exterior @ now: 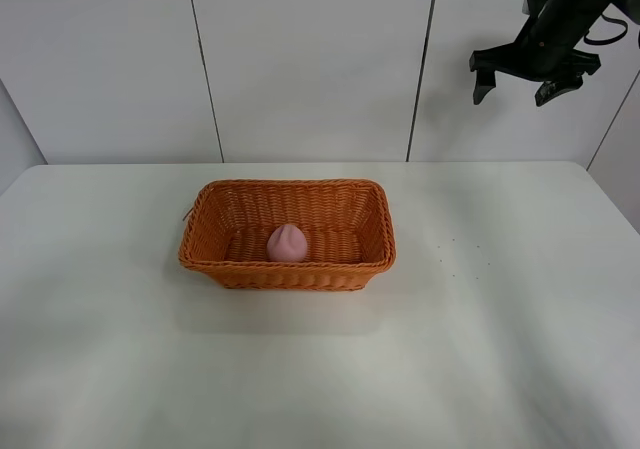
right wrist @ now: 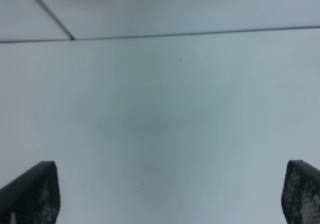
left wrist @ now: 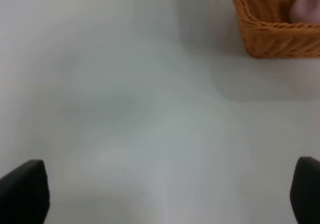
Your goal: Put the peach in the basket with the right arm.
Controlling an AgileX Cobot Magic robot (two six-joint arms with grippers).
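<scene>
Though blurred wrist-side, peach (exterior: 287,242) in basket (exterior: 290,193)

A broad, flat white table (exterior: 500,369) with a matte surface and rounded far corners is seen against a white panelled wall. One thing is set directly on it: a rectangular orange-brown woven wicker basket (exterior: 240,271) with rounded corners, sloping sides and a braided rim, placed near the middle, a little toward the far edge. A soft shadow is cast on the white surface just before the basket's near side.
</scene>
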